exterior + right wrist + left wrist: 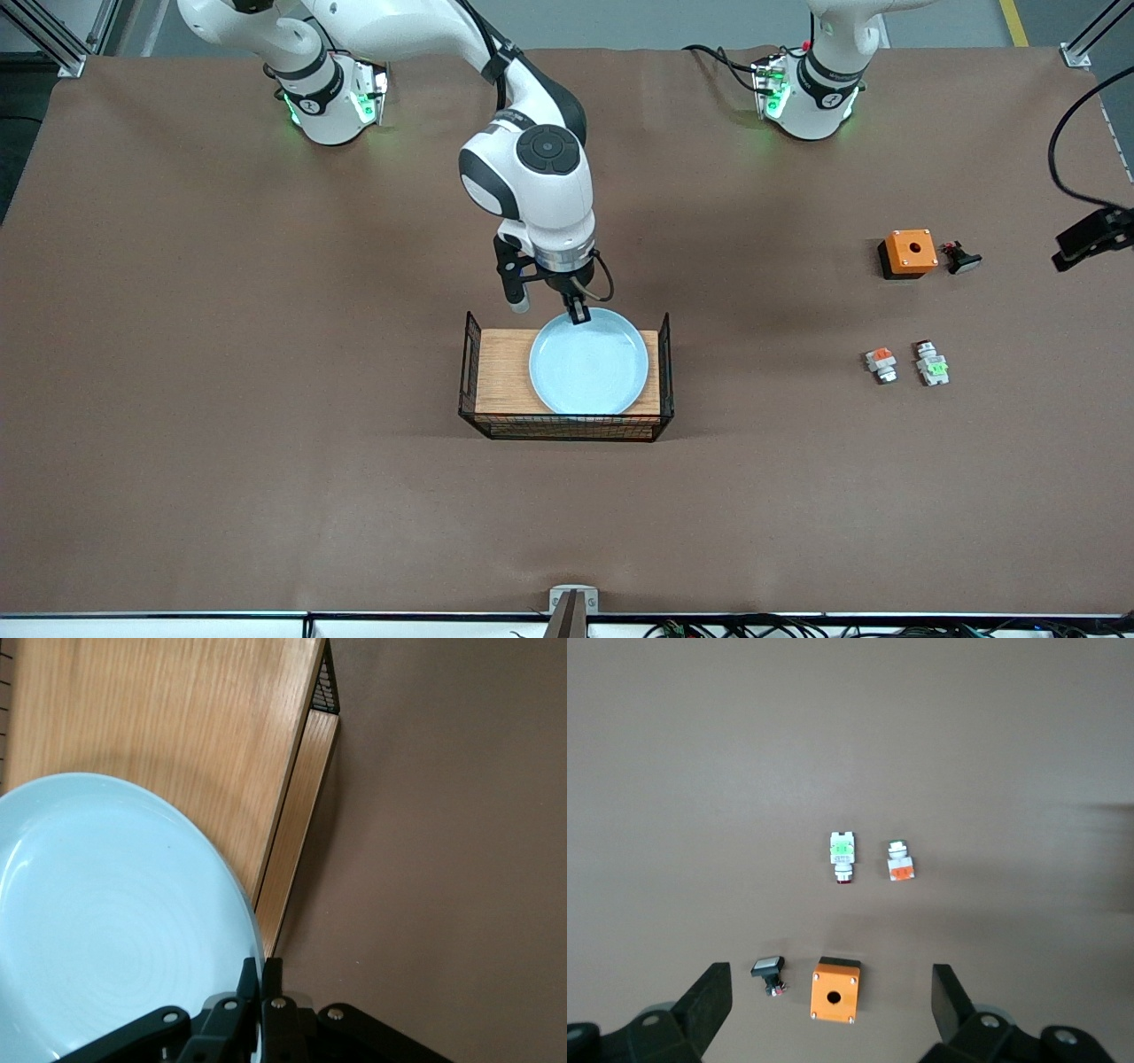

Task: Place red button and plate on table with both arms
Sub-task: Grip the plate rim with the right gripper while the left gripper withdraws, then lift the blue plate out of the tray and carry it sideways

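On the wooden board (505,372) w/ black mesh ends, mid-bench, sits the plate (589,363); right gripper (263,979) has clamped its rim, jaws pinched tight on the edge farthest from the front camera. To do this well: lift straight up, keep plate level, clear the mesh before moving sideways. Red button (842,854) lies on bench (266,496) beside the orange-block part (900,863), toward left arm's end. Left gripper (831,1001) hovers over the orange box (834,989), jaws wide, holding nothing.
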Motion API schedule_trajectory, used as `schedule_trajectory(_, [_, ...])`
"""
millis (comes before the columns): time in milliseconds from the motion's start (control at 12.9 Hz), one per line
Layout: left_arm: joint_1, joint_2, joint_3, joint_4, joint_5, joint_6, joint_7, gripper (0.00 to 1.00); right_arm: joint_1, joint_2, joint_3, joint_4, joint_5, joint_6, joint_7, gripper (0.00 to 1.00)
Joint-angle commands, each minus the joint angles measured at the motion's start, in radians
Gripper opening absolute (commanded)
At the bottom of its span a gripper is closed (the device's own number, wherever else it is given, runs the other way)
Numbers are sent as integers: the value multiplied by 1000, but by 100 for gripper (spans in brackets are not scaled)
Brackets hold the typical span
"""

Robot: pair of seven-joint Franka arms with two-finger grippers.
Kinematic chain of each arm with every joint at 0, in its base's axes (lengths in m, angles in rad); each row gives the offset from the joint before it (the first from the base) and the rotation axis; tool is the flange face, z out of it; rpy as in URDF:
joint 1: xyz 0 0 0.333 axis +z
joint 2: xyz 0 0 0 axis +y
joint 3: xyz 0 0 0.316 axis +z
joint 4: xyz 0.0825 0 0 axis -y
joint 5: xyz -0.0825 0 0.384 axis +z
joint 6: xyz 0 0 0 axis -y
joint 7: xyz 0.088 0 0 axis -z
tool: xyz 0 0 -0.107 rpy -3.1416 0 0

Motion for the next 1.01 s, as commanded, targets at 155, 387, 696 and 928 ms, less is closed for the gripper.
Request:
schedule_trajectory(155, [2,14,-61,133,-1,-155,-12,99,-6,3,10,27,-21,-24,-22,2])
schedule_trajectory(387, [1,-18,-90,128,-50,-189,-24,99,-9,-2,11,103,-10,-166,-23,2])
schedule_trajectory(696, [-79,-43,-96,110,-51,-211,-171,99,-11,-74,18,120,1,-313,-29,2])
schedule_trajectory(928, [-80,-32,-108,110,-53,-209,-188,99,-11,-158,18,119,5,-459,-147,2])
